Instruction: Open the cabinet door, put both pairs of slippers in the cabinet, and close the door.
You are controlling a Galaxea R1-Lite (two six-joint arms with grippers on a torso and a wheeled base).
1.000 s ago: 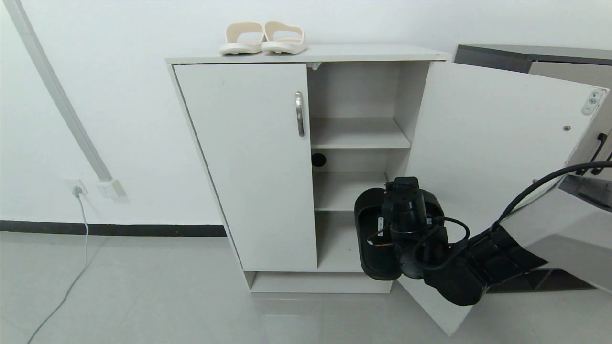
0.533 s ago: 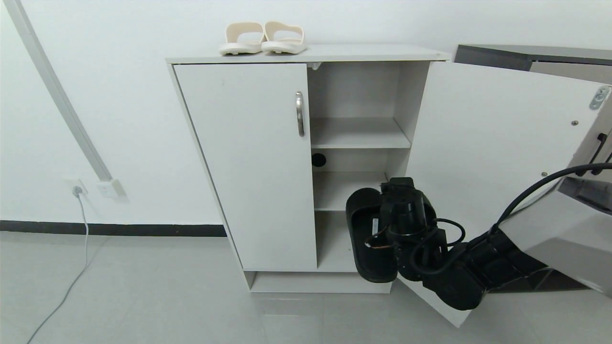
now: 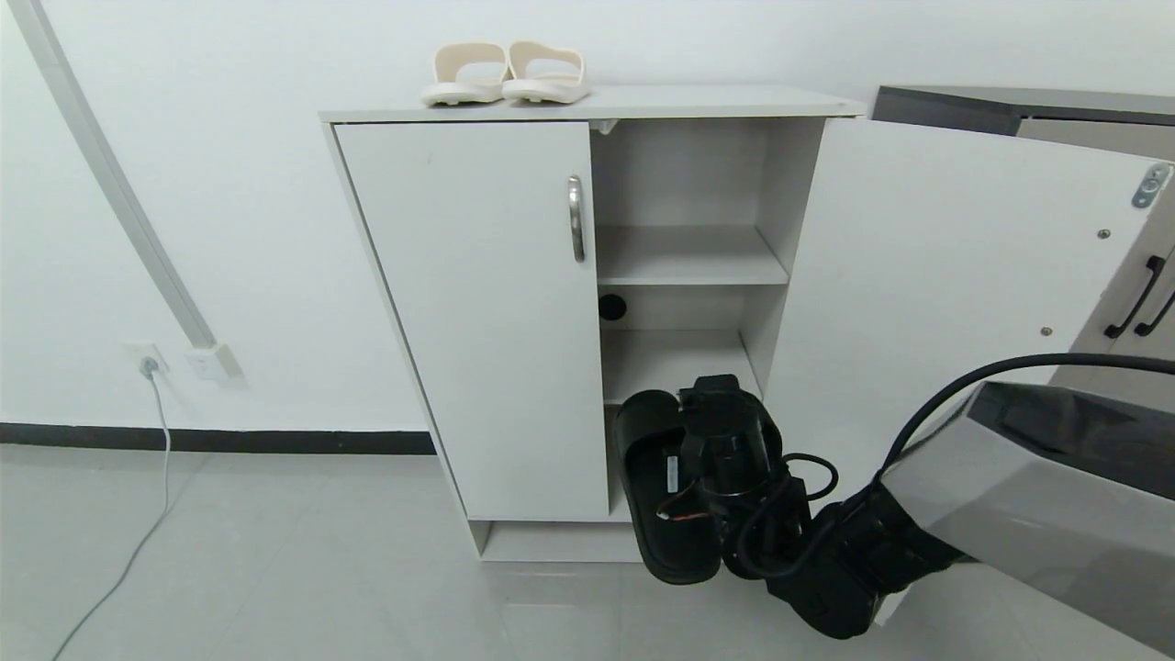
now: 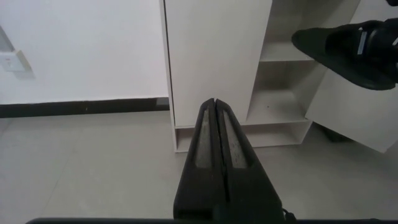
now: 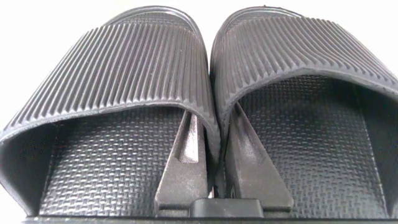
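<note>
Right gripper (image 5: pixel 214 162) is clamping both black ribbed rubber slippers (image 3: pixel 656 487) before the white cabinet (image 3: pixel 716 101) (door (image 3: pixel 936 266) open); cream slippers (image 3: pixel 505 73) are waiting atop.

text: none readable
black slippers (image 3: pixel 654 528): small white tag (image 3: pixel 671 475) on the sole, print too small to make out
left wrist view: same tag (image 4: pixel 360 41) on the slippers (image 4: pixel 342 50), also illegible
</note>
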